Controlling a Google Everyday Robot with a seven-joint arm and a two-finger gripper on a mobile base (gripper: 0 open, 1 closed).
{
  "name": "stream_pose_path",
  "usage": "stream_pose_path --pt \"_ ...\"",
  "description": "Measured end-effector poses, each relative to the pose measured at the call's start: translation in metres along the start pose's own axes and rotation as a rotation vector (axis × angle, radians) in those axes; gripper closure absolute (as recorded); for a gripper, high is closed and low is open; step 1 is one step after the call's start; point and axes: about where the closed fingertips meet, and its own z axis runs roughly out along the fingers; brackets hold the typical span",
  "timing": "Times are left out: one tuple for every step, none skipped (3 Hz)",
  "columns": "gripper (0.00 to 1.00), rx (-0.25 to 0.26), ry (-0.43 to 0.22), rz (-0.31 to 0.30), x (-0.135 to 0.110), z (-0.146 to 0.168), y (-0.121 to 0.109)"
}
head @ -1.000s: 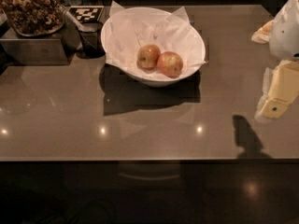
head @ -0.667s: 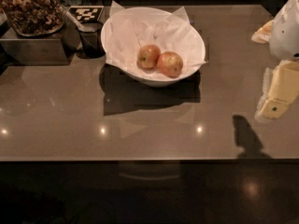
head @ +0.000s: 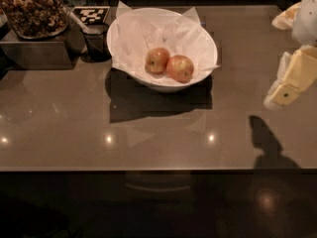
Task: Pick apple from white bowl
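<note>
The white bowl, wide and lined with crinkled white paper with pointed corners, stands at the back middle of the dark table. Two apples lie side by side in it. The apple, slightly larger and evenly orange-red with a small dark dimple, is on the right. A smaller apple with a yellow-green patch touches it on the left. My gripper, cream-coloured, hangs at the right edge of the view, well to the right of the bowl and above the table, holding nothing.
A small dark cup with a spoon stands just left of the bowl. A clear container of brown snacks sits on a box at the back left. A black-and-white marker card lies behind the cup.
</note>
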Motion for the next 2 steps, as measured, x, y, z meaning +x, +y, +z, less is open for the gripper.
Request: stream_pose_path --pt "0.00 0.008 -0.152 0.098 -0.015 -0.001 -0.041" --pt "0.00 0.028 -0.192 0.093 -0.024 -0.012 -0.051"
